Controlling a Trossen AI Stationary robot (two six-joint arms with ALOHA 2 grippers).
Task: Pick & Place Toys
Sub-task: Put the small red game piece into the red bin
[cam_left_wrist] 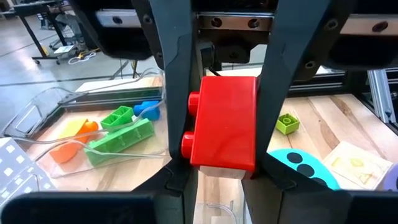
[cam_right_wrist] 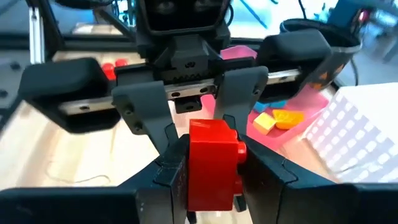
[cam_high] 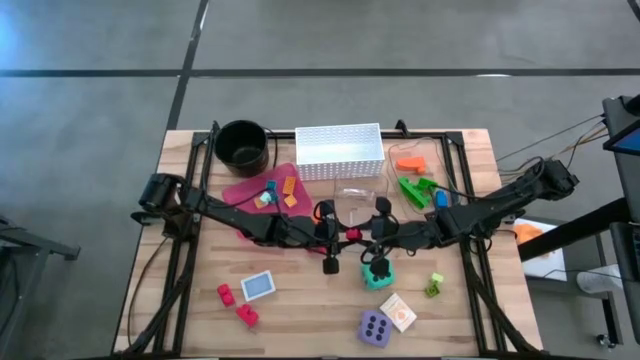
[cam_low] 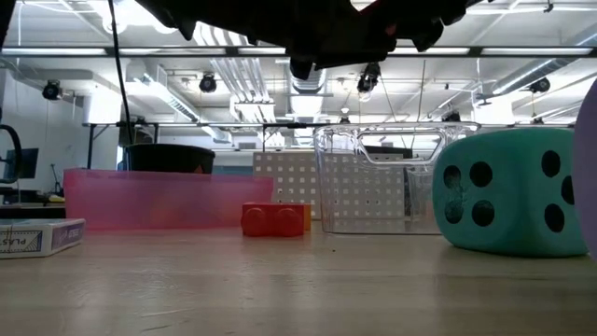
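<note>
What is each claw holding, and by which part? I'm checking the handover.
Both claws grip one red studded plastic brick: the left claw across its studded top and underside, the right claw likewise.

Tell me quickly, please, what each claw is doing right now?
Left claw: shut on the red brick, above mid-table.
Right claw: shut on the same red brick, facing the left claw.
</note>
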